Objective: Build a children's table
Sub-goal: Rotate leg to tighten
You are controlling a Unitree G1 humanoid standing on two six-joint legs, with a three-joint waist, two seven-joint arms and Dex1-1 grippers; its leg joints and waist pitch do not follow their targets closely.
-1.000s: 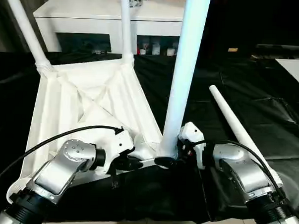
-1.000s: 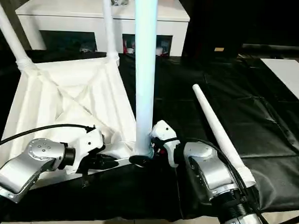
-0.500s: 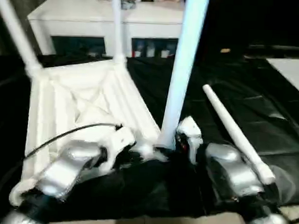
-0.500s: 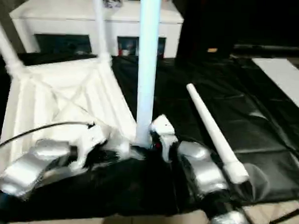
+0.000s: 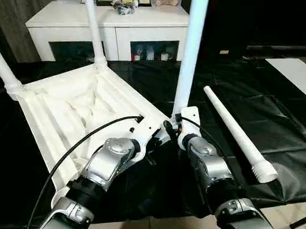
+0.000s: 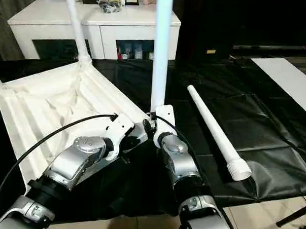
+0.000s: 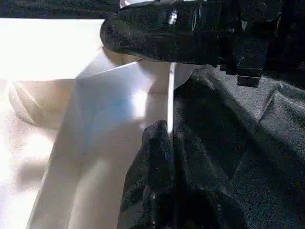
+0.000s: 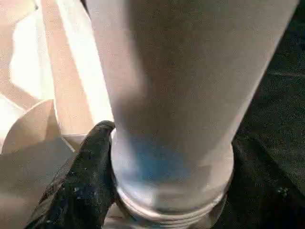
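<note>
The children's table lies upside down on a black cloth, its ribbed white tabletop [image 5: 67, 111] facing up. Two legs stand in the far corner sockets [image 5: 93, 31] [image 5: 1, 70]. A third leg [image 5: 190, 55] stands upright at the near right corner. My right gripper [image 5: 174, 126] is shut on that leg's base, with one black finger [image 8: 86, 176] pressed against it just above the thread. My left gripper [image 5: 159, 139] is shut, its tips [image 7: 161, 131] at the tabletop's edge beside that corner. The fourth leg [image 5: 236, 131] lies loose on the cloth to the right.
A white cabinet [image 5: 106, 26] with glass doors and small items on top stands behind the tabletop. A white board [image 5: 297, 70] lies at the far right. The black cloth [image 5: 275, 115] is wrinkled. Pale floor [image 5: 290, 222] shows at the near right.
The whole picture has shifted, so the camera has moved. The upright leg still stands in the near corner, and both grippers remain at its base.
</note>
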